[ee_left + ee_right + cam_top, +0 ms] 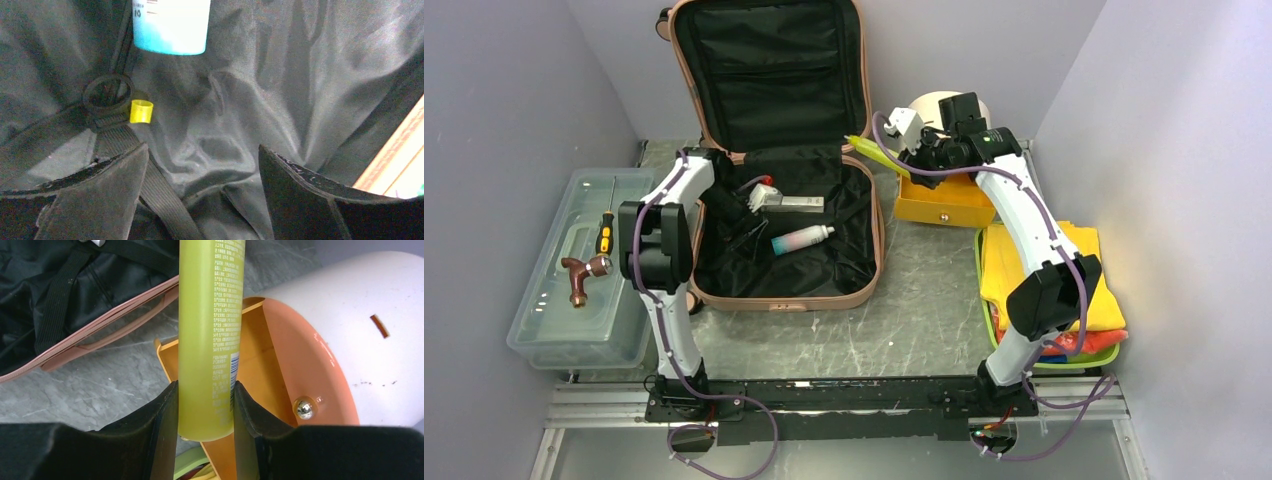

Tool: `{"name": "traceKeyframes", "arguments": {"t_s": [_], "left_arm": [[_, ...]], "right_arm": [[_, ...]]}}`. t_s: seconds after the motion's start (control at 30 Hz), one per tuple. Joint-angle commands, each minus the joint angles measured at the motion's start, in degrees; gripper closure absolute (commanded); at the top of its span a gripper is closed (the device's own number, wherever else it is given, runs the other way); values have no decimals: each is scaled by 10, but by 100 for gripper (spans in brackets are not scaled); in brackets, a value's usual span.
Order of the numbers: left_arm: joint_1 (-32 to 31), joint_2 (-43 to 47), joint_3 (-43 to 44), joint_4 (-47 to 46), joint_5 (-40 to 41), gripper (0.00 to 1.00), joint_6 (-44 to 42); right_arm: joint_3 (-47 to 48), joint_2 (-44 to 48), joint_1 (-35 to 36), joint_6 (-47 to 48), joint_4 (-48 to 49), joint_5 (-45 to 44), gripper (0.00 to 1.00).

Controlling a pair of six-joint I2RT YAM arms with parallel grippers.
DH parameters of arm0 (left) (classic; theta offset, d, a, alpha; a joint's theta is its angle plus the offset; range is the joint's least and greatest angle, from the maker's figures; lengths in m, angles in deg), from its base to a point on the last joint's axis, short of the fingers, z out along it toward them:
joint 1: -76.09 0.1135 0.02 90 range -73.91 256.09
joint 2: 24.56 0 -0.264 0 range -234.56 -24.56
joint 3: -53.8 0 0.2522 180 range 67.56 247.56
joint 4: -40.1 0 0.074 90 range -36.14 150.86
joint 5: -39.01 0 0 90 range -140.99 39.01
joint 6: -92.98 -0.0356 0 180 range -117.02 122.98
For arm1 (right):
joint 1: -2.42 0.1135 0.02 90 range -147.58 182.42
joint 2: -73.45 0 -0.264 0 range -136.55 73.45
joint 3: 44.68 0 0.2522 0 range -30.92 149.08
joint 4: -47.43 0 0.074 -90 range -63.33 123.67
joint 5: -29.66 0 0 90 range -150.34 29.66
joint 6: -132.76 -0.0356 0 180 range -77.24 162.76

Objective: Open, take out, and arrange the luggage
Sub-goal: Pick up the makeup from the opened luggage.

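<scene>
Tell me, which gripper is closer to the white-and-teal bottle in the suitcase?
Left. The left gripper hangs open inside the luggage, just beside the white-and-teal bottle. The right gripper is outside it, over the orange drawer, clamping a yellow-green tube.

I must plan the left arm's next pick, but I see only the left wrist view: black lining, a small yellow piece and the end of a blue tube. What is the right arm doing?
Observer: The right gripper is shut on a lime-green tube, at the edge of the orange drawer beside the luggage.
Operator: What else lies in the luggage?
Observer: A silver bar lies beyond your blue tube, toward the lid.
Operator: Is the lid fully open?
Observer: It stands upright.
</scene>
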Motion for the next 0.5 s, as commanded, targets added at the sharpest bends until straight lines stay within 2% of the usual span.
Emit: {"name": "traceKeyframes", "arguments": {"t_s": [0.0, 0.17, 0.33, 0.47], "left_arm": [[1, 49, -14, -64, -39, 15, -144], [6, 11, 1, -77, -31, 20, -190], [10, -31, 29, -37, -38, 25, -267], [10, -60, 53, -29, -31, 31, -283]], "right_arm": [[49, 1, 0, -11, 31, 0, 100], [59, -5, 1, -18, 33, -3, 100], [65, -11, 1, -14, 33, -12, 100], [70, -13, 2, -16, 36, -15, 100]]}}
